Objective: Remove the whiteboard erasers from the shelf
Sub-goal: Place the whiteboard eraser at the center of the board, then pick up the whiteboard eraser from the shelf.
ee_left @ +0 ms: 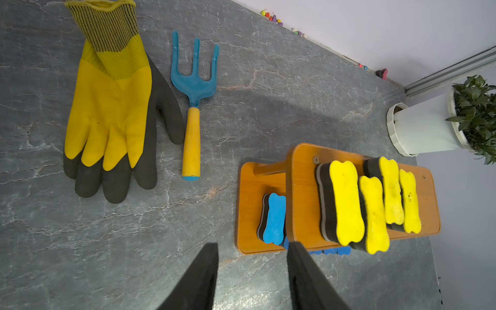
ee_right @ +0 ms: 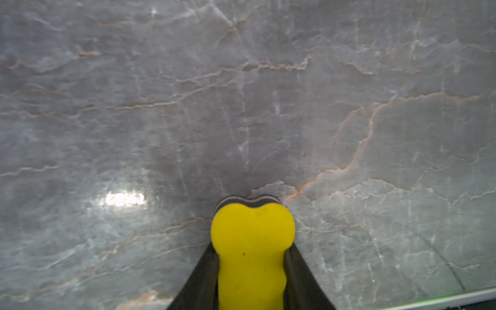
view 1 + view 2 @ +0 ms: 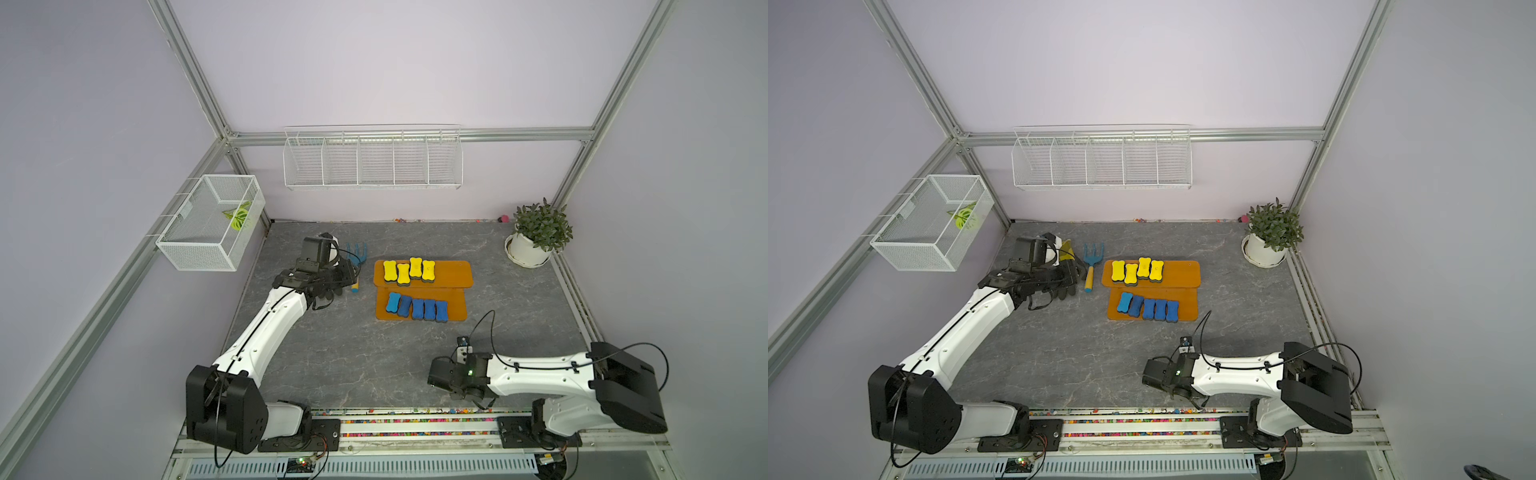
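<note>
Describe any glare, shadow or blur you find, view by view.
Right wrist view: a bright glare patch on the table, its veining soft; the yellow eraser in the right gripper sharper. Left wrist view: a broad soft shadow crosses the table near the shelf. Both top views: even, soft light.

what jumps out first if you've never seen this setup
The orange shelf at centre, with four yellow erasers on its upper tier and five blue erasers on the lower one. Next, the right gripper near the front, shut on a fifth yellow eraser. A yellow glove and a blue rake lie left of the shelf.
</note>
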Available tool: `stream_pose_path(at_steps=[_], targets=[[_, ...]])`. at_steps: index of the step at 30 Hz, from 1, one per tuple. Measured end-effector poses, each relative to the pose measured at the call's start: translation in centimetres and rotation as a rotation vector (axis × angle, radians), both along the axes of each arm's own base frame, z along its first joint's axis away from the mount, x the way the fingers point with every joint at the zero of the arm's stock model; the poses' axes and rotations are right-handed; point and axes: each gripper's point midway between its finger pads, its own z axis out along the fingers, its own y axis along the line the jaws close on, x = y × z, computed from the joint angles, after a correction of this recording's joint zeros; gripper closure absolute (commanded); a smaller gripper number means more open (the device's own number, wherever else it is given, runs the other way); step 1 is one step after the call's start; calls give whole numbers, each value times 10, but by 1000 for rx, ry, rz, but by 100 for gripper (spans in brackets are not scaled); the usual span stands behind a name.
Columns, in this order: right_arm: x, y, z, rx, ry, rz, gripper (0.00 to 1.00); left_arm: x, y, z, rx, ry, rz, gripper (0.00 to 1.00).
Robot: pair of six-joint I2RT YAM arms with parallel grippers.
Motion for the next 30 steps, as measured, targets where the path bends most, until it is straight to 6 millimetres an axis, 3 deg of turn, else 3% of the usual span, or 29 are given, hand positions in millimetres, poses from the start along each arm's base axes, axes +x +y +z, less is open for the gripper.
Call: stream_pose_path(at_steps=[11, 16, 22, 30], targets=[[1, 1, 0, -18, 2, 12, 51, 2, 0, -8, 9, 21, 2, 53], [4, 2, 9, -34, -5, 23, 48, 2, 0, -9, 9, 22, 1, 52], [21, 26, 47, -1, -52, 53, 46, 6, -5, -8, -2, 38, -12, 52], [83, 47, 108, 119, -151, 44, 46, -2, -30, -4, -41, 50, -74, 54]])
